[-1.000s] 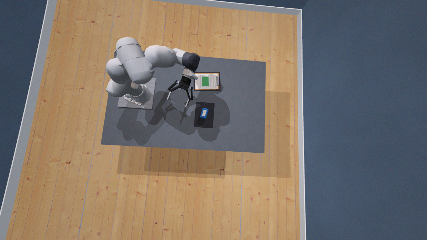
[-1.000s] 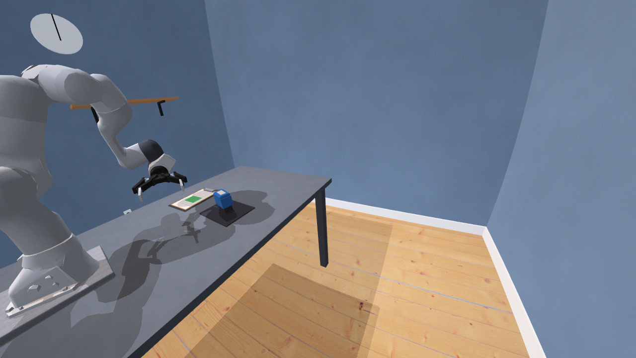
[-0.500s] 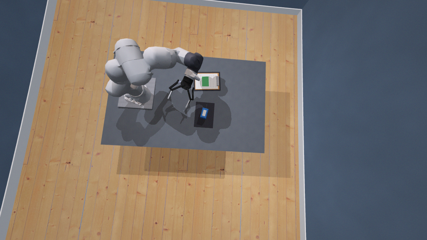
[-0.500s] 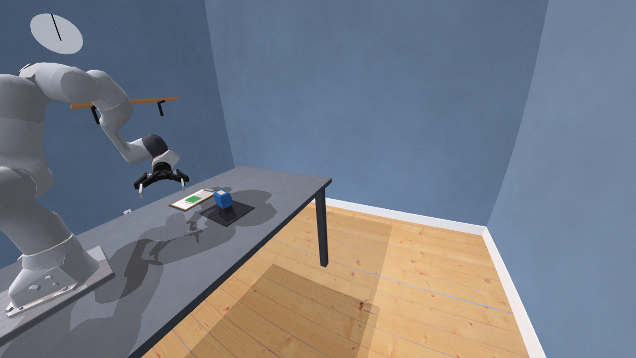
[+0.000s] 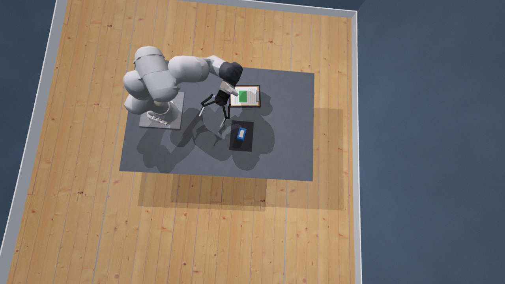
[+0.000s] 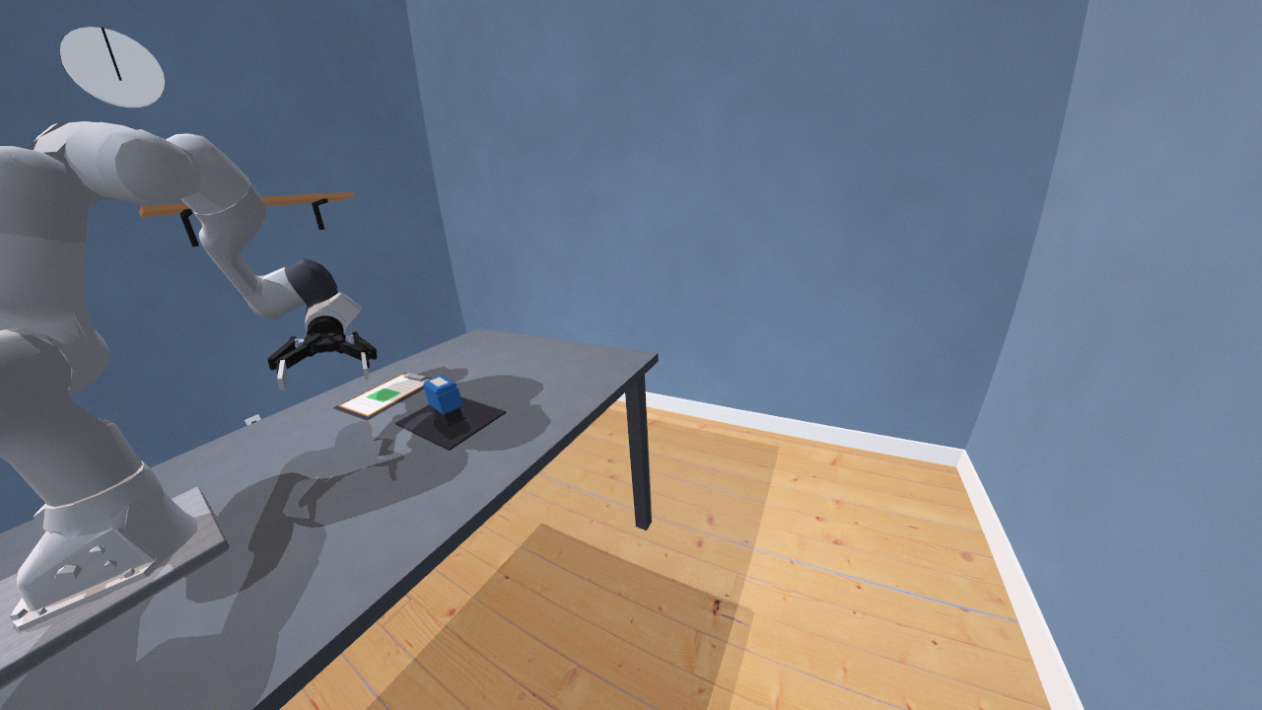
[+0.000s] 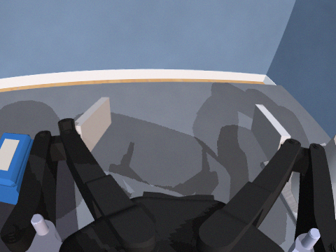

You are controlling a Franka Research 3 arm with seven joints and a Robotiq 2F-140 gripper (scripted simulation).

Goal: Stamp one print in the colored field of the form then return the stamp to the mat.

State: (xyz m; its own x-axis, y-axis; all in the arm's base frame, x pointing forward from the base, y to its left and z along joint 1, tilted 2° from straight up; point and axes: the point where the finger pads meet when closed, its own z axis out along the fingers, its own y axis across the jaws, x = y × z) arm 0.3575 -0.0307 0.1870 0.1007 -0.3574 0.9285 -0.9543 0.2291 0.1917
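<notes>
The blue stamp [image 5: 241, 134] [image 6: 441, 392] stands upright in the middle of the dark mat [image 5: 234, 144] [image 6: 480, 414]. It also shows at the left edge of the wrist view [image 7: 10, 164]. The form [image 5: 255, 96] [image 6: 403, 384], on an orange-edged board, lies beyond the mat, and its green field [image 5: 242, 96] [image 6: 383, 394] bears no mark. My gripper [image 5: 211, 119] [image 6: 322, 371] [image 7: 181, 113] is wide open and empty. It hangs well above the table, to the robot's side of the form and the mat, tilted, with the stamp off to one side.
The grey table [image 5: 282, 123] [image 6: 546, 371] carries the robot's base plate [image 5: 176, 116] [image 6: 189, 521] at one end. A wooden shelf [image 6: 264, 201] and a round clock [image 6: 111, 66] hang on the wall behind the arm. The table's front edge drops to a wooden floor.
</notes>
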